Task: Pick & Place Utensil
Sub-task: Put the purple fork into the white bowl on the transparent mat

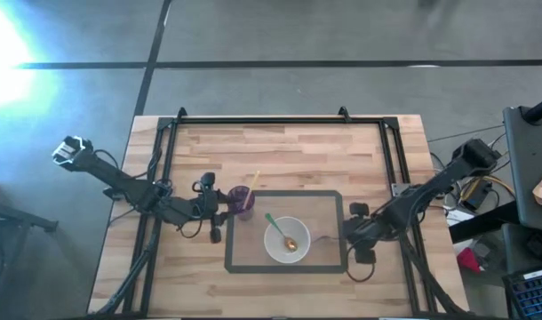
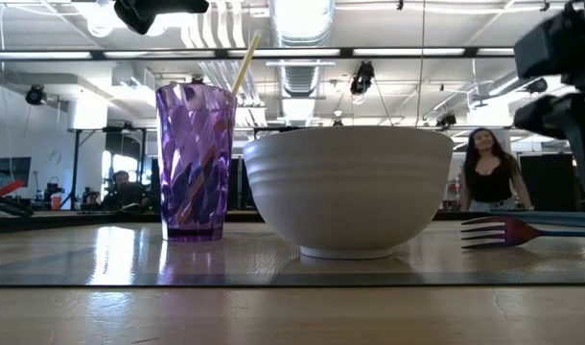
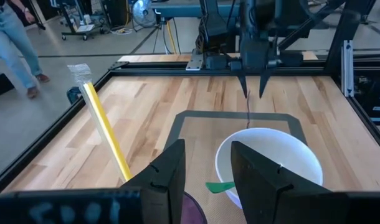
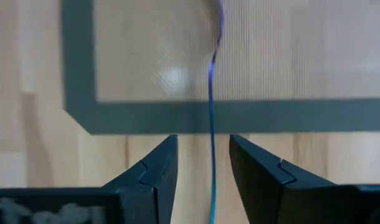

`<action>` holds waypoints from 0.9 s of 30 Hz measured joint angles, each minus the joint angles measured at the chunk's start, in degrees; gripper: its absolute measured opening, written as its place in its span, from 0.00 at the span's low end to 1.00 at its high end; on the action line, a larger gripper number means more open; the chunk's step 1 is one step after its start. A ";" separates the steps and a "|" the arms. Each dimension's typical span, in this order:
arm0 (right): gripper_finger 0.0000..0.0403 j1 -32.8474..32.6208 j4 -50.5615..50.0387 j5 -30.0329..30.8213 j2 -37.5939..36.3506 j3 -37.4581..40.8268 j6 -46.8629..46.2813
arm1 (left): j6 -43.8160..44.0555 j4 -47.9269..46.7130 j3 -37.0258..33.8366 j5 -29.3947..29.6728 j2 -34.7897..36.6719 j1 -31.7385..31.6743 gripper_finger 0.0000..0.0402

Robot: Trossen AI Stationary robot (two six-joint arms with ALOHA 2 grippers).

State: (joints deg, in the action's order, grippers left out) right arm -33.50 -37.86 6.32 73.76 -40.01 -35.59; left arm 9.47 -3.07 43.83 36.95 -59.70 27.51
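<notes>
A: Starting at our right gripper (image 4: pixel 199 165): in its wrist view the two dark fingers are standing apart at the bottom of the frame, and the thin blue fork (image 4: pixel 212 93) is running up between them without either finger pressing on it. We are calling that released.

B: Agreed. In the low view the fork (image 2: pixel 523 230) is lying flat on the bench (image 2: pixel 292 316) at the right of the frame, tines pointing toward the white bowl (image 2: pixel 350 192) in the centre, just beside it and apart from it.

A: From above, the right gripper (image 1: pixel 358 233) is sitting at the right edge of the grey-taped rectangle (image 1: pixel 284 267), with the bowl (image 1: pixel 286 239) inside that rectangle, lower centre.

B: And a green-handled spoon (image 1: pixel 282 231) is already resting in the bowl.

A: Our left gripper (image 1: pixel 219 212) is hovering left of centre, over the purple cup (image 1: pixel 243 203), which is holding a yellow straw (image 1: pixel 253 180). Its fingers are parted in its own view and gripping nothing.

B: So how far along are we?

A: We are judging it partway. One utensil is in the bowl; the fork is lying on the bench across the edge of the marked area. Whether that is its intended spot we cannot tell. If it belongs in the bowl or cup, that pick is left.
</notes>
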 joint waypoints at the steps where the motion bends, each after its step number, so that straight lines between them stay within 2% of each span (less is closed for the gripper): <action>1: 0.35 0.01 -0.21 -0.31 1.01 0.00 0.01 | 0.00 0.00 0.00 0.00 0.00 -0.02 0.30; 15: 0.38 0.02 -1.39 -0.84 7.84 0.02 -0.28 | -0.02 0.00 0.00 0.00 0.00 -0.02 0.30; 27: 0.36 0.31 -1.80 -0.93 12.29 -0.06 -0.46 | -0.02 -0.02 0.00 0.00 0.00 -0.02 0.30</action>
State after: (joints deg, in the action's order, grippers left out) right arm -33.19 -39.66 5.39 86.05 -40.07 -36.05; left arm 9.45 -3.09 43.83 36.95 -59.70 27.49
